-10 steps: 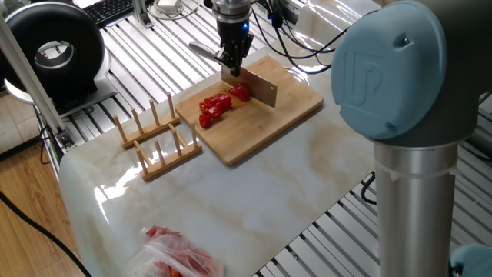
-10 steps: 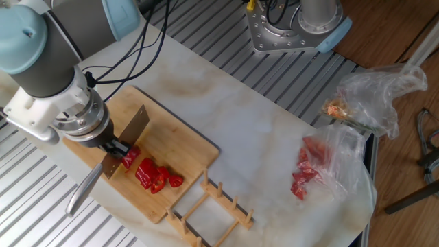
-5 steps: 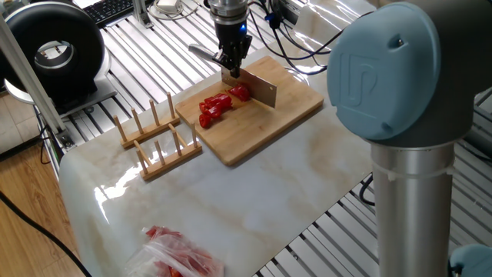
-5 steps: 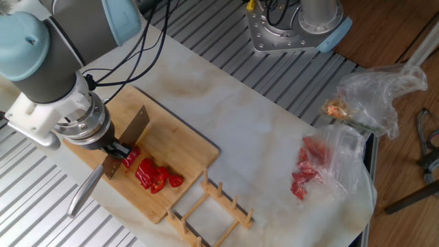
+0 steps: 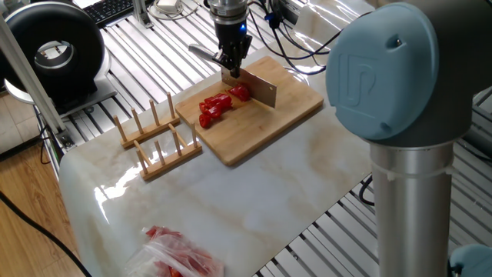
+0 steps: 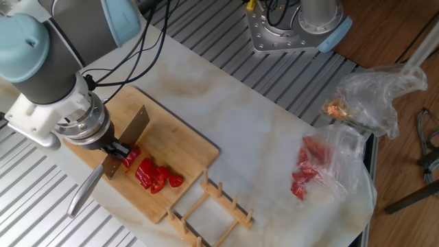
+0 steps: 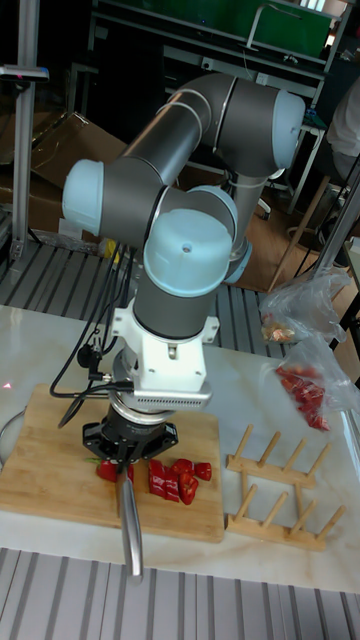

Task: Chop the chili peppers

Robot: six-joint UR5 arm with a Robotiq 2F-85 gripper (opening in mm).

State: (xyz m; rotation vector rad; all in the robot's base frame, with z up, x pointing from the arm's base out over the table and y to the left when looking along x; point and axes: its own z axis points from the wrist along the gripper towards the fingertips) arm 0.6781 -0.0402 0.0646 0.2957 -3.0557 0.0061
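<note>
Marble tabletop (image 5: 254, 192) carries a bamboo board (image 5: 292, 108) where the chili peppers (image 5: 217, 105) lie in chunks. Clamped on a cleaver (image 5: 257, 87), the gripper (image 5: 231, 63) has barely shifted since half a second ago.

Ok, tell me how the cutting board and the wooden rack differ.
The cutting board is a solid flat slab; the wooden rack is an open frame with upright pegs. The board carries the chili peppers and the cleaver held by the claw; the rack holds nothing. Both are pale wood on the marble table.
</note>
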